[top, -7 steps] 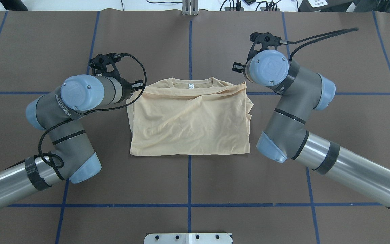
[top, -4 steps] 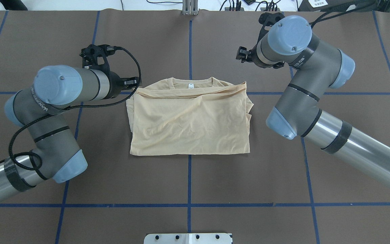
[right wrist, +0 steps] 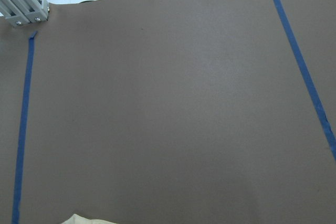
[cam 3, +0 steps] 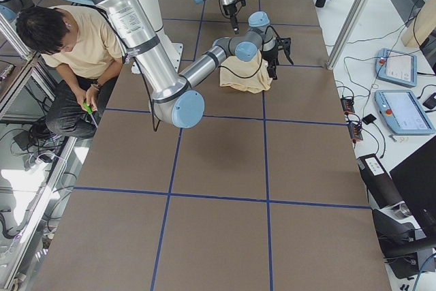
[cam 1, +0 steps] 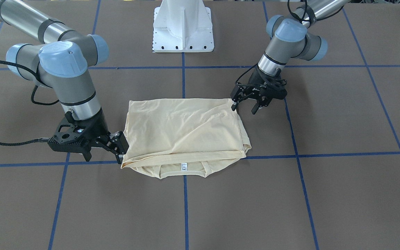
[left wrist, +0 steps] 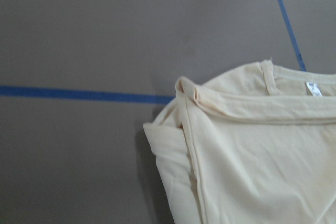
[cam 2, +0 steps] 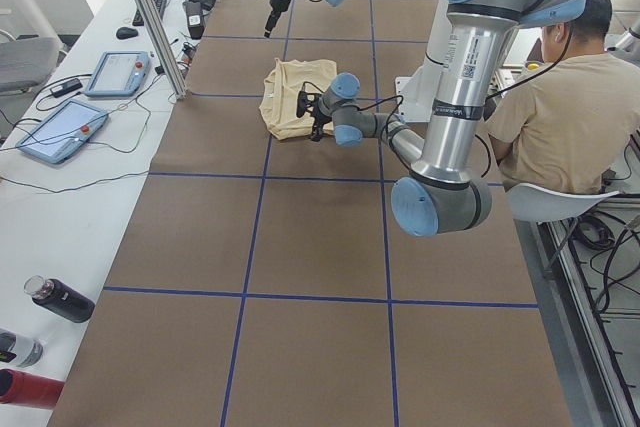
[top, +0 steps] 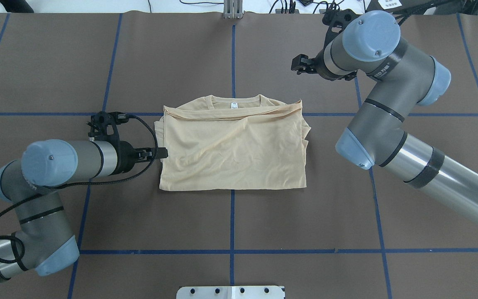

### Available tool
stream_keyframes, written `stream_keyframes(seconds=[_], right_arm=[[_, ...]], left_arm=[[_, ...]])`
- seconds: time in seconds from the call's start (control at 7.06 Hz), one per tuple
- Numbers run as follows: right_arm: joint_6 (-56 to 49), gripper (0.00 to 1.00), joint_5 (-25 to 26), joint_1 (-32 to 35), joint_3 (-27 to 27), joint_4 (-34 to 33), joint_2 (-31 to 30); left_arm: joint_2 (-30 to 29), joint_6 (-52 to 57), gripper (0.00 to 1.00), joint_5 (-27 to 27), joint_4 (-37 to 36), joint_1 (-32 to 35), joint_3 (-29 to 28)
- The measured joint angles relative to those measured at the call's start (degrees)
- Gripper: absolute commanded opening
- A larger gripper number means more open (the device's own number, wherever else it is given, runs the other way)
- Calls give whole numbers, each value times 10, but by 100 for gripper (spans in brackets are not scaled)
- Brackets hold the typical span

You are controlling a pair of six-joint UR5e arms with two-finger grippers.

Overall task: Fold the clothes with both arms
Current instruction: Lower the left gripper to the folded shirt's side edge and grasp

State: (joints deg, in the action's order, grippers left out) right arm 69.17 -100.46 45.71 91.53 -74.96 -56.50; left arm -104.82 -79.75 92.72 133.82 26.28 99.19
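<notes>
lying folded on brown table (top: 56, 62): cream t-shirt (top: 232, 153)

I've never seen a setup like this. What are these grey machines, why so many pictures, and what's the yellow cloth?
These are two jointed robot arms, a left arm and a right arm, standing by a white pedestal at a brown table marked with blue tape. All pictures show one instant: one from above behind the robot, one from across the table facing it, two from the table's ends, two from small cameras on the wrists. A pale yellow T-shirt lies partly folded on the table, collar away from the robot. Each arm ends in a black two-finger gripper. The left gripper is open beside the shirt's edge; the right gripper is open past the collar corner. Neither holds anything.
</notes>
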Motion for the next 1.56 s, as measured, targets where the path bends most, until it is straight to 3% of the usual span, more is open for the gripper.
stream_keyframes(seconds=[0.14,0.28,0.99,1.13,1.27,1.56], right_arm=[[0,100,0,0,0,0,0],[0,100,0,0,0,0,-1],[0,100,0,0,1,0,0],[0,100,0,0,1,0,0],[1,100,0,0,1,0,0],[1,100,1,0,0,0,-1]], left_arm=[[0,-20,63,-12,0,-22,-1],[0,-29,56,-16,0,-30,-1],[-2,-41,48,-17,0,-46,0],[-2,-42,20,-17,0,-49,1],[-1,-43,0,-18,0,-50,2],[0,-43,0,-18,-1,-51,6]])
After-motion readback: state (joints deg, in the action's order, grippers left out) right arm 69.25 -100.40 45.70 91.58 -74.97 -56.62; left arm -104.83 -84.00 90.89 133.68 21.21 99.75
